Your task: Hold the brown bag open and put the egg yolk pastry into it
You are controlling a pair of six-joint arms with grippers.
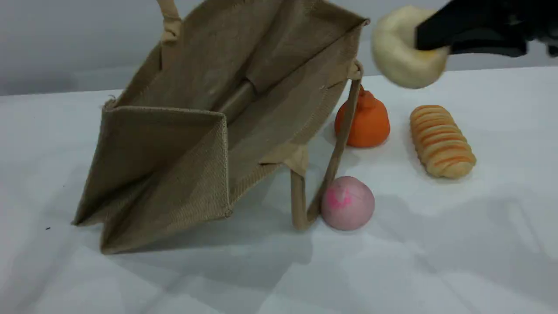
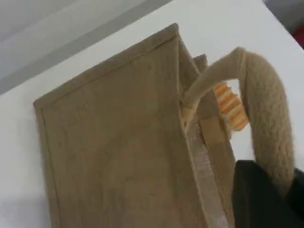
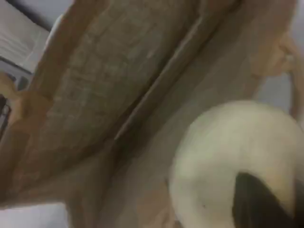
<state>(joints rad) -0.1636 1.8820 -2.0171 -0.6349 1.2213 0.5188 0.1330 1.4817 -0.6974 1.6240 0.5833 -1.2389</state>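
White surface (image 1: 436,244) carries the brown bag (image 1: 183,144), held open by left jaws clamped on its handle (image 2: 266,118), while right jaws clamp the soft, light egg yolk pastry (image 1: 399,50) aloft just beside the rim, best gripped gently across its sides.

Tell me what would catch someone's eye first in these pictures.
The brown bag fills the left and middle of the table, tipped with its mouth gaping, one handle held up by the left gripper. At upper right, the right gripper holds the egg yolk pastry in the air beside the bag's rim.
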